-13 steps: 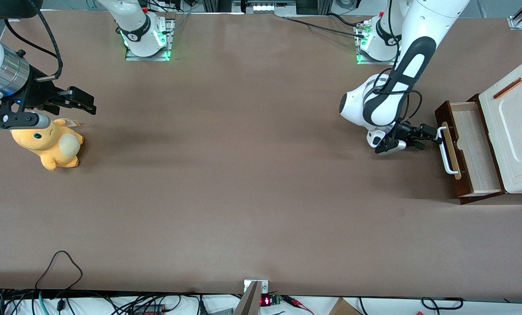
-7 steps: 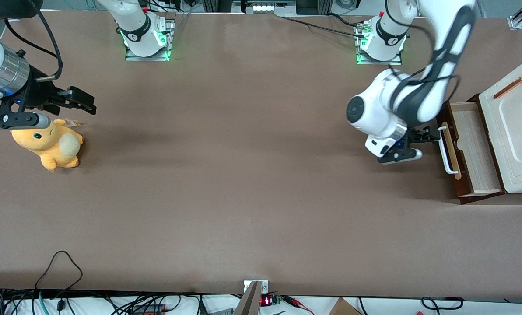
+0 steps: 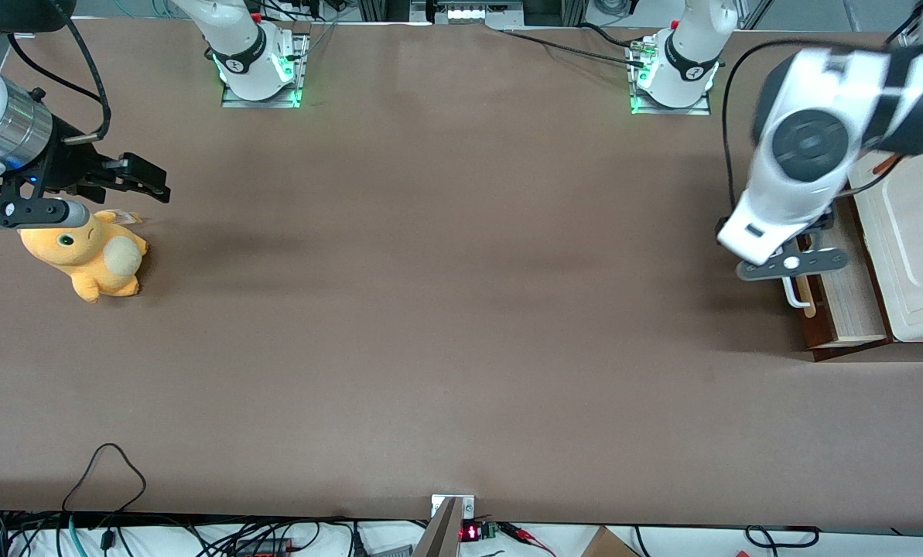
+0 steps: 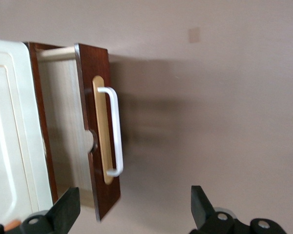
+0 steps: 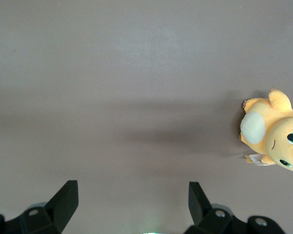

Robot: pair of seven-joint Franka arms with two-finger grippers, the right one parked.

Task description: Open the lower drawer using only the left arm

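Observation:
The lower drawer [image 3: 844, 309] stands pulled out of the cream-white cabinet [image 3: 921, 232], showing its pale beige inside. Its dark brown front [image 4: 100, 131] carries a long white bar handle [image 4: 116, 131] on a light wood strip. The left arm [image 3: 805, 170] hangs high over the drawer and covers much of it in the front view, where its wrist hides the gripper. In the left wrist view my gripper [image 4: 134, 200] is open above the table beside the drawer front. Its black fingers [image 4: 68, 209] are wide apart, holding nothing and clear of the handle.
A yellow plush toy [image 3: 90, 255] lies toward the parked arm's end of the table. The arm bases [image 3: 674, 70] stand at the table's back edge. Loose cables [image 3: 105, 472] trail over the edge nearest the front camera.
My gripper has come off the drawer handle. The left arm has risen and swung over the drawer toward the cabinet. The drawer stays pulled out.

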